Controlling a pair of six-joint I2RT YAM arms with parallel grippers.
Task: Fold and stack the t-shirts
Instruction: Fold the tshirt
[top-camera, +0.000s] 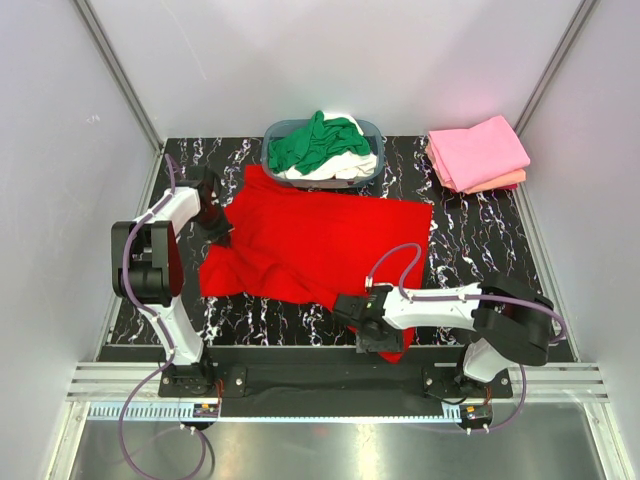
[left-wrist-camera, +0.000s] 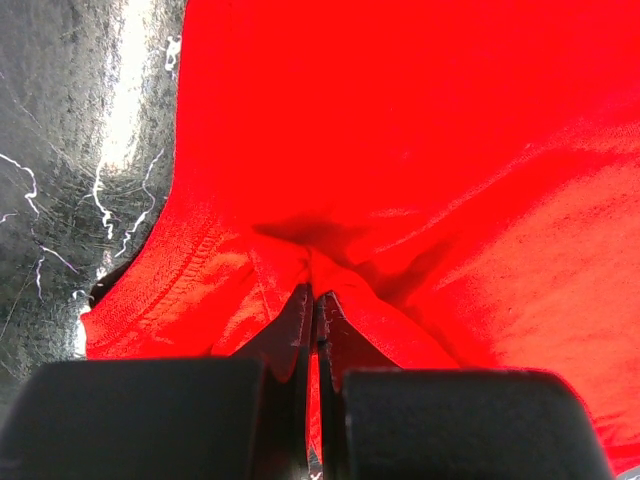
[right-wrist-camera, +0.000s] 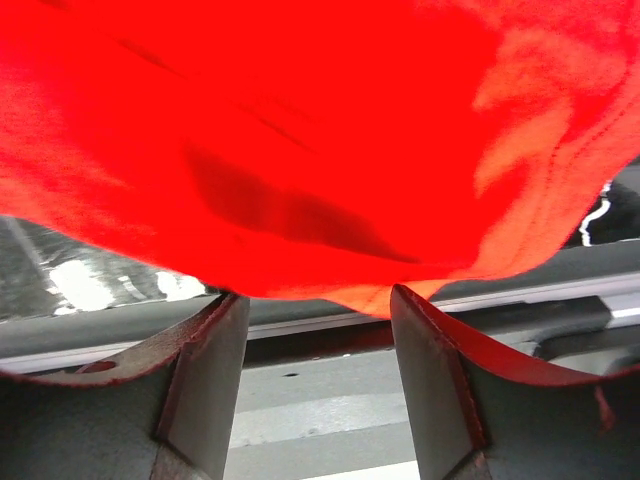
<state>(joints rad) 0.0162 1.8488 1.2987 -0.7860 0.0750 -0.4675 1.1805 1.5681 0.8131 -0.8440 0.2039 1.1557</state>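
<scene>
A bright red t-shirt lies spread over the black marbled table. My left gripper is at the shirt's left edge. In the left wrist view the left gripper is shut, pinching a gathered fold of the red t-shirt. My right gripper is at the shirt's near edge by the table front. In the right wrist view the right gripper is open, and the hem of the red t-shirt hangs just beyond its fingertips, unclamped.
A blue-grey basket at the back centre holds a green t-shirt over a white one. A folded pink t-shirt lies on a salmon one at the back right. The metal rail runs along the front.
</scene>
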